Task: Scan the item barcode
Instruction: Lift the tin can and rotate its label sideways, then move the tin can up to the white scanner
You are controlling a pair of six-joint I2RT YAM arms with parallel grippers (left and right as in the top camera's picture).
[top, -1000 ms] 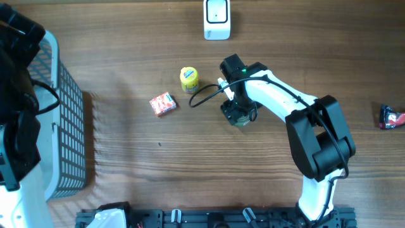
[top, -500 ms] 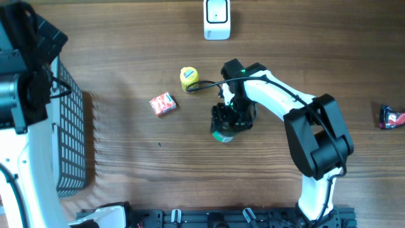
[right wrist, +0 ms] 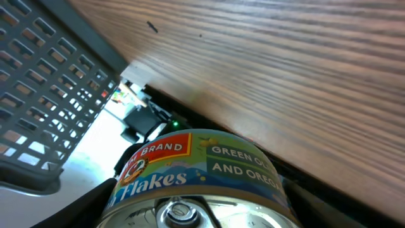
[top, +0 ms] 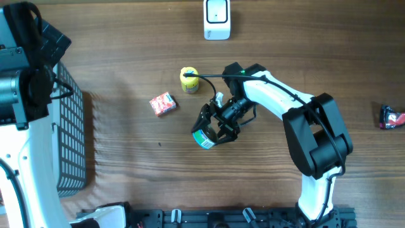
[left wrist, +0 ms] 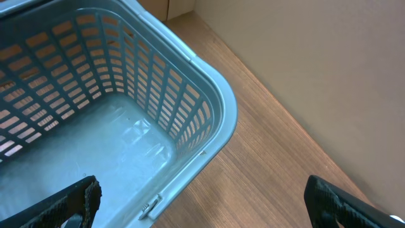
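The right gripper [top: 214, 126] grips the can [top: 204, 137] and has just tipped it sideways, probably to show the scanner [top: 217, 19]. The left gripper [left wrist: 205, 199] is wide open and empty.

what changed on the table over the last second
The right end effector, holding the can, swung left and back toward its base, tipping the can sideways. The left arm shifted over the basket. Yellow container, red packet and white scanner stayed put.
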